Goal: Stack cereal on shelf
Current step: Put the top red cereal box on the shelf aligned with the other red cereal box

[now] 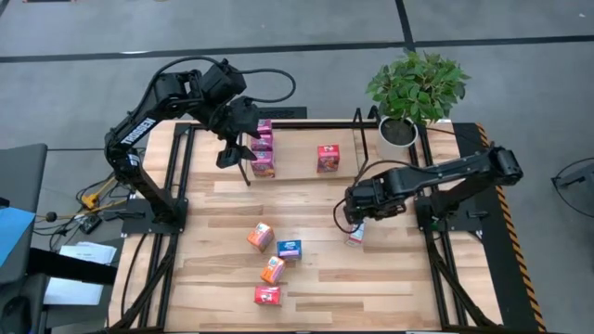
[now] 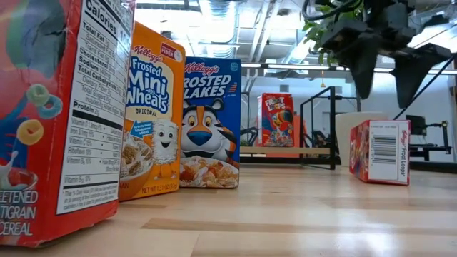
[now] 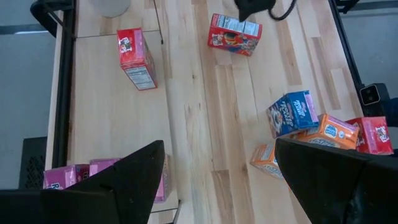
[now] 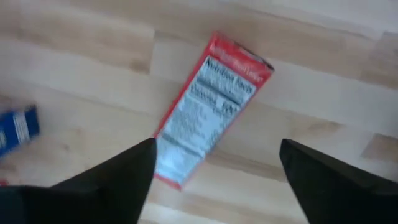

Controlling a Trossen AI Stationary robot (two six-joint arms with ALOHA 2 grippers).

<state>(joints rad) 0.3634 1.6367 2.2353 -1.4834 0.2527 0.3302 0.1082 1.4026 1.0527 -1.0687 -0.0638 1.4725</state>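
My left gripper is open and hovers over the shelf, beside a group of pink cartons standing there. A red carton stands farther along the shelf. My right gripper is open, pointing down over a red carton that lies on its side on the table. Its fingers stand on either side, above the carton and clear of it.
Several loose cartons lie near the table's near edge: orange, blue, orange and red. A potted plant stands at the far right corner. Thick black frame bars edge both sides.
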